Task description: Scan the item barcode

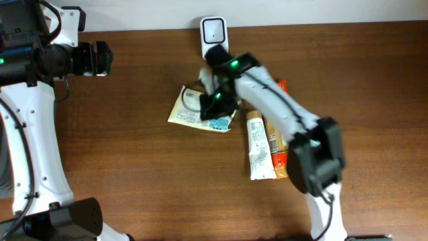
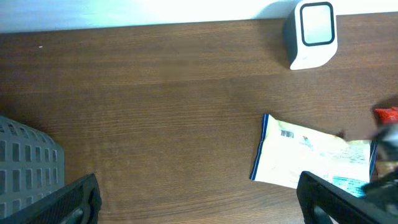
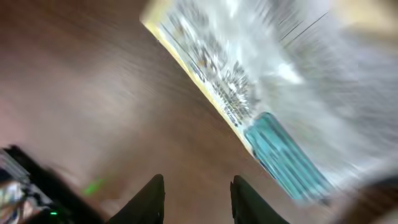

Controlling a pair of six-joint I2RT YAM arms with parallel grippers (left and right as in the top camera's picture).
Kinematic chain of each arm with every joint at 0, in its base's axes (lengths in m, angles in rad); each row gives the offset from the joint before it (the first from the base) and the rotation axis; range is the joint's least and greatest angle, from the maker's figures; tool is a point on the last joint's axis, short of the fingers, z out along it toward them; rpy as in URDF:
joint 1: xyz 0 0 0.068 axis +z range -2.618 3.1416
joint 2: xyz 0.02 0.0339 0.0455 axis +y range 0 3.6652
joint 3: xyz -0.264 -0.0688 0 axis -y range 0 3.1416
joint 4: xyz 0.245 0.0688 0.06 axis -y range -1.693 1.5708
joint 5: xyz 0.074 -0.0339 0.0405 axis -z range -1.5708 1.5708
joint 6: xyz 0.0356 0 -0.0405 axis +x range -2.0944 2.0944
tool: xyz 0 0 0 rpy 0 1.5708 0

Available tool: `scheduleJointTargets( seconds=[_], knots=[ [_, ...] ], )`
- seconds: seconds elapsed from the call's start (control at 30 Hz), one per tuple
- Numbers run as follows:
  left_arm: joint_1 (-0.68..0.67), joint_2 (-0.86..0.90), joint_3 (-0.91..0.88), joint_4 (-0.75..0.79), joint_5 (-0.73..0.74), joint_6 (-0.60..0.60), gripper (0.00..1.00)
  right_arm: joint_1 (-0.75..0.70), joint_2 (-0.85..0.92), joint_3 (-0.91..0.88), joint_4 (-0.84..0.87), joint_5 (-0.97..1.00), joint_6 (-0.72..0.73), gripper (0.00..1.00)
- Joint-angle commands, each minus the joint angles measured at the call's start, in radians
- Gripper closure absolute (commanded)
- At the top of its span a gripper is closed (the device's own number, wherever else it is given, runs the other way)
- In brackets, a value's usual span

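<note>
Status: the pouch (image 2: 311, 155) lies flat on the table (image 2: 155, 93), just in front of the scanner (image 2: 314, 31) and apart from it, and neither arm holds it. Its barcode (image 2: 286, 134) faces up near the top left corner, not toward the scanner window. Judged from this, the scan is not yet done; left to do are gripping, lifting and presenting the code. The right gripper (image 3: 196, 186) hangs low over the pouch's near edge, jaws a narrow gap apart with only bare wood between them. That view is heavily blurred, so contact with the pouch cannot be told. The left gripper (image 2: 198, 186) is spread wide and empty, well off to the left side. Materials: the pouch is a thin, glossy, crinkled film, pale yellow with blue edging and a teal band, so likely slippery and floppy. The scanner is a white, rounded, hard-plastic block with a dark-framed window. The table is dark wood-grain, smooth. A soft squeeze tube and an orange-red packet lie side by side to the right.
</note>
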Motion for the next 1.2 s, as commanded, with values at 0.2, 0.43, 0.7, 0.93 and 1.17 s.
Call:
scheduleJointTargets(
  seconds=[0.2,0.43,0.7,0.93,1.17],
  knots=[
    [0.003,-0.005,0.006,0.001,0.007,0.016,0.01,-0.192,-0.178,-0.185,0.029,0.131,0.325,0.23],
    [0.003,-0.005,0.006,0.001,0.007,0.016,0.01,-0.154,-0.178,-0.414,0.261,0.05,0.395,0.23],
    [0.003,-0.005,0.006,0.001,0.007,0.016,0.01,-0.096,-0.112,-0.43,0.328,0.082,0.475,0.23],
    [0.003,-0.005,0.006,0.001,0.007,0.016,0.01,-0.007,0.062,-0.43,0.642,0.098,0.516,0.28],
    [0.003,-0.005,0.006,0.001,0.008,0.016,0.01,-0.092,-0.065,-0.427,0.694,-0.245,0.298,0.96]
  ],
)
